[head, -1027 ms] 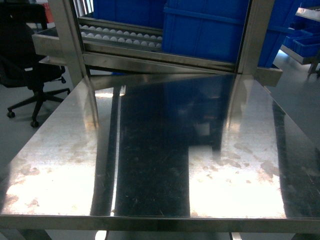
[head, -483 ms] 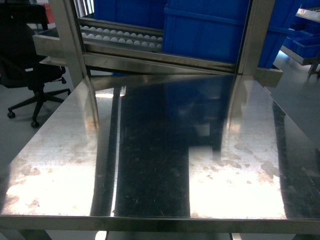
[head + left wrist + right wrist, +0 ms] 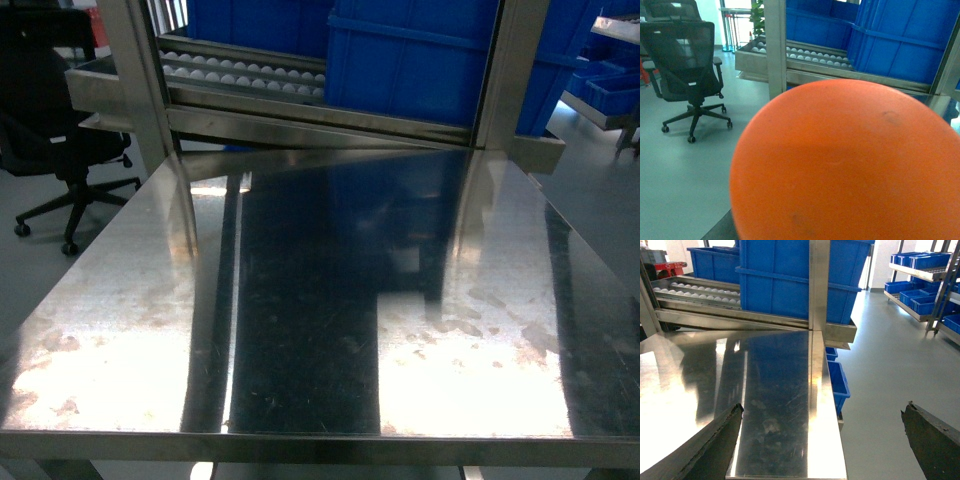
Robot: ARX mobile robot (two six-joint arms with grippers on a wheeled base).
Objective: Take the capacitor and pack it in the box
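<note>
No capacitor and no box show in any view. The steel table (image 3: 300, 300) lies bare in the head view, with neither gripper over it. My right gripper (image 3: 822, 440) is open, its dark fingers (image 3: 715, 445) spread wide with nothing between them, in front of the table's (image 3: 775, 390) near edge. In the left wrist view a big blurred orange round shape (image 3: 850, 165) fills the lower frame and hides the left jaws. I cannot tell what it is.
A steel roller rack (image 3: 240, 70) with large blue bins (image 3: 420, 60) rises at the table's far edge. A black office chair (image 3: 687, 60) stands on the floor to the left. Small blue bins (image 3: 837, 382) sit under the right edge, and shelving with more bins (image 3: 920, 275) stands far right.
</note>
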